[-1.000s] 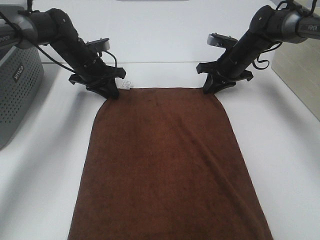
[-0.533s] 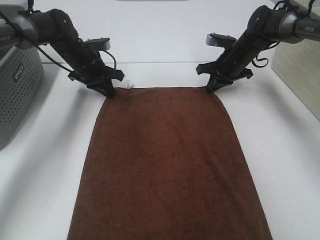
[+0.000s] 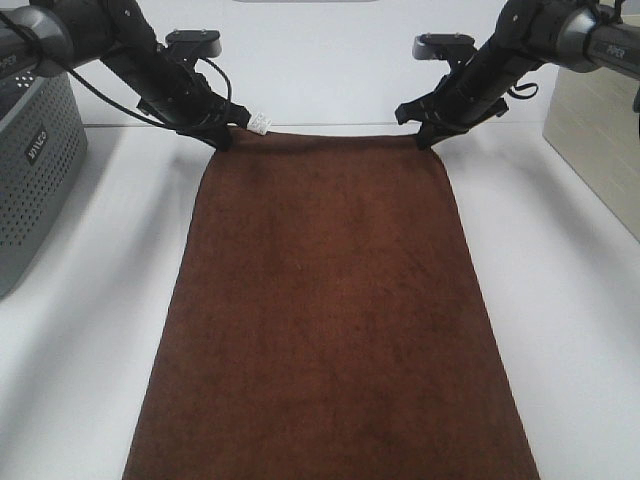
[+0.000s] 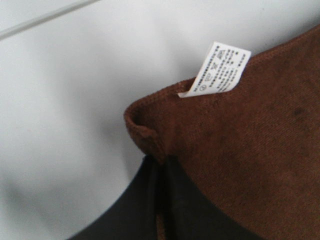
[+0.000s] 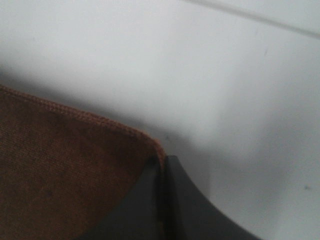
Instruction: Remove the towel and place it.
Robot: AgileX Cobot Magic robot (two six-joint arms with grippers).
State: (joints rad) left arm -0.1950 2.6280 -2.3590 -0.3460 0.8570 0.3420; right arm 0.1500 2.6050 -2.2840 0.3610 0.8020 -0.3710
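The dark reddish-brown towel (image 3: 325,310) lies spread lengthwise down the white table, its far edge lifted. My left gripper (image 3: 222,136) is shut on its far left corner, right beside the small white tag (image 3: 259,124). My right gripper (image 3: 427,138) is shut on the far right corner. In the left wrist view the towel corner (image 4: 235,145) sits pinched between the dark fingers (image 4: 150,205), the tag sticking up from the hem. In the right wrist view the hemmed corner (image 5: 75,170) is clamped between the fingers (image 5: 155,200).
A grey perforated basket (image 3: 35,170) stands at the left edge of the table. A beige box or panel (image 3: 595,140) stands at the right edge. A seam line crosses the white table (image 3: 320,90) behind the towel.
Both grippers have moved away toward the far side of the table and slightly up, dragging the towel's far edge with them. The towel is stretched longer and flatter.
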